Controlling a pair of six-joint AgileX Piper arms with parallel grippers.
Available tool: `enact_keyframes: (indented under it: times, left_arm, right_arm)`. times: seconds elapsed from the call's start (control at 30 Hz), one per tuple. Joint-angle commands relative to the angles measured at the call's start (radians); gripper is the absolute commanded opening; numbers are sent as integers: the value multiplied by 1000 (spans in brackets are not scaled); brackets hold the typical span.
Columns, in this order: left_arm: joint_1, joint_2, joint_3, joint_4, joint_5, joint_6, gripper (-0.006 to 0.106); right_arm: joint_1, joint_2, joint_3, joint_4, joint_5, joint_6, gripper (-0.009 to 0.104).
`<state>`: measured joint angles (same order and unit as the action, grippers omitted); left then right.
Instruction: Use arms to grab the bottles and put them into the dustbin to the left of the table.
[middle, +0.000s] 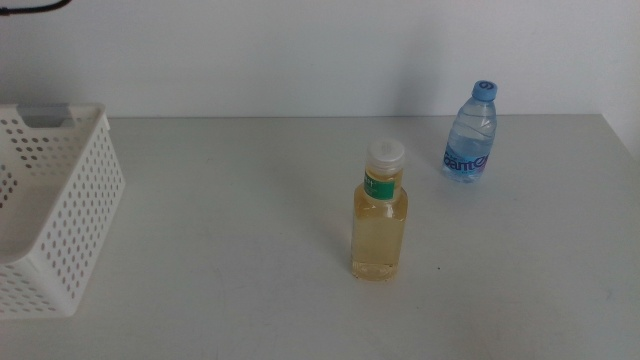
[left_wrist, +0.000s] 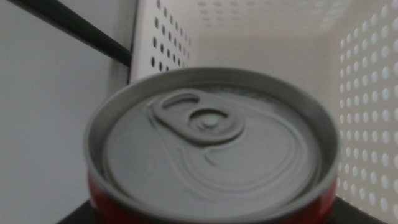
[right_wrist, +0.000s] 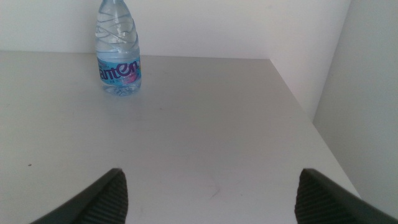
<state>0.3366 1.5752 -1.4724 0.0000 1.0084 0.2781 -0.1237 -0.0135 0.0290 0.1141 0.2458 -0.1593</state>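
Pale matte table under a white wall. We note the perforated white plastic dustbin at its left edge. Yellow-liquid bottle stands mid-table; small ribbed water bottle near the far right corner. Left gripper carries the red can above the bin; its jaws are closed on it. Right gripper waits, spread. Risk: the smooth can tips or strikes the rim on release.

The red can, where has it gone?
The can shows only in the left wrist view, close under that camera, with the white bin open just behind it. The middle view does not show it on the table.
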Motion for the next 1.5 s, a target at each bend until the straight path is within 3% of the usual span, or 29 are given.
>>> enact_keyframes:
  times: [0.0,0.7,0.9,1.27,1.47]
  left_arm:
    - [5,10,-40,-39,-66,20,-1]
    - [2,318,-40,-97,-112,15,1]
    - [-14,327,-40,-77,-130,15,20]
    - [-57,310,-44,-58,-112,4,73]
    - [-57,247,-60,-27,-83,-40,83]
  right_arm:
    - [-4,-21,-10,-5,-73,-12,70]
    - [-4,-21,-10,-5,-73,-12,70]
    - [-4,-21,-10,-5,-73,-12,70]
    - [-4,-21,-10,-5,-73,-12,70]
    - [-4,-21,-10,-5,-73,-12,70]
